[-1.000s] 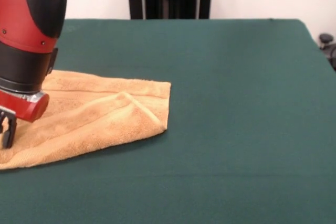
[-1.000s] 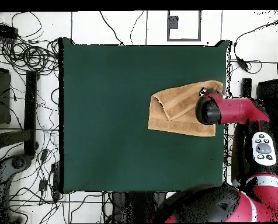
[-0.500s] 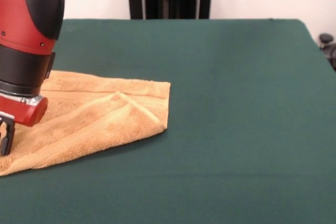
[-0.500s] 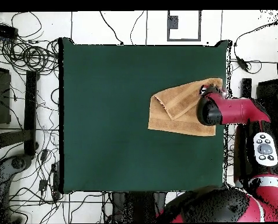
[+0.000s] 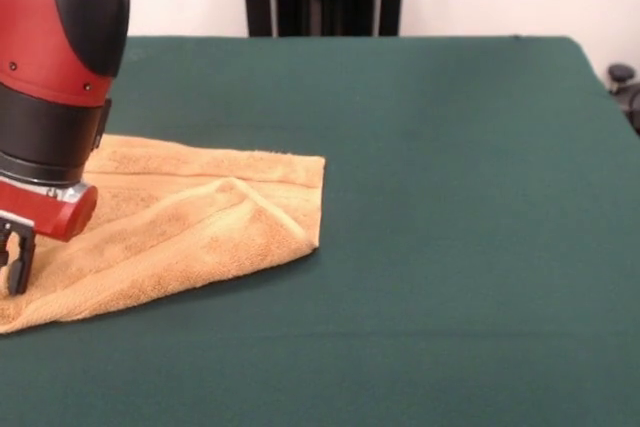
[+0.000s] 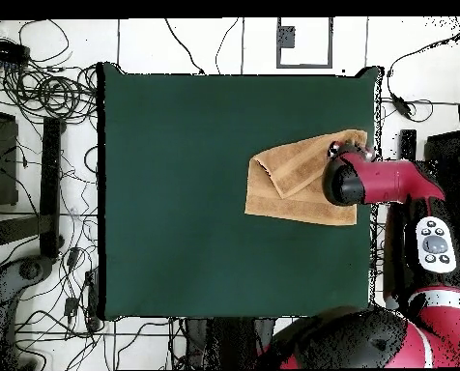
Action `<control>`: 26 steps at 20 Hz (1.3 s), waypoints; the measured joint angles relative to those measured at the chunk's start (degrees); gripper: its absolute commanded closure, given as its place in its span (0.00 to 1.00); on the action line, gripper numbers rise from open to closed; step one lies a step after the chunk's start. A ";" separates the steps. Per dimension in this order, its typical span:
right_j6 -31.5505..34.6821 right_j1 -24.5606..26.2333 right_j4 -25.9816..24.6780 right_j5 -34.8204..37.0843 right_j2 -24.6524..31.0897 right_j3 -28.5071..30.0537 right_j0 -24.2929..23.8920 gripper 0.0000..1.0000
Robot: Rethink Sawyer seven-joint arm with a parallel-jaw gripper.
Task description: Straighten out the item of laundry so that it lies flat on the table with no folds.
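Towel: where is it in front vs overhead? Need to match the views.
Front view: towel lies at lower left, running off the left edge.
Overhead view: towel sits right of centre, against the table's right edge.
Shared landmark: the red arm's end effector over the towel's end.

the front view's left edge cuts my jaws [image 5: 14, 265]: one dark finger [image 5: 19, 265] shows there, the rest falls outside, so i cannot tell whether they are apart or closed. from overhead my own arm [image 6: 379, 182] covers them almost wholly, and the little that pokes out past it is too small to read. the towel [image 5: 190, 217] also runs off the front view's left edge, so its corners on that side are lost. my wrist hides part of it in both views. whether the finger touches the cloth i cannot tell. the desk [image 5: 450, 197] is cut off at the bottom and sides of the front view.
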 measured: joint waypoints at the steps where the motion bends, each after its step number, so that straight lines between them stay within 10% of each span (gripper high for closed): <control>1: 0.00 -0.02 0.42 0.81 -0.03 -0.19 0.31 1.00; 26: 0.01 -1.29 11.91 8.13 -9.27 -2.15 12.86 1.00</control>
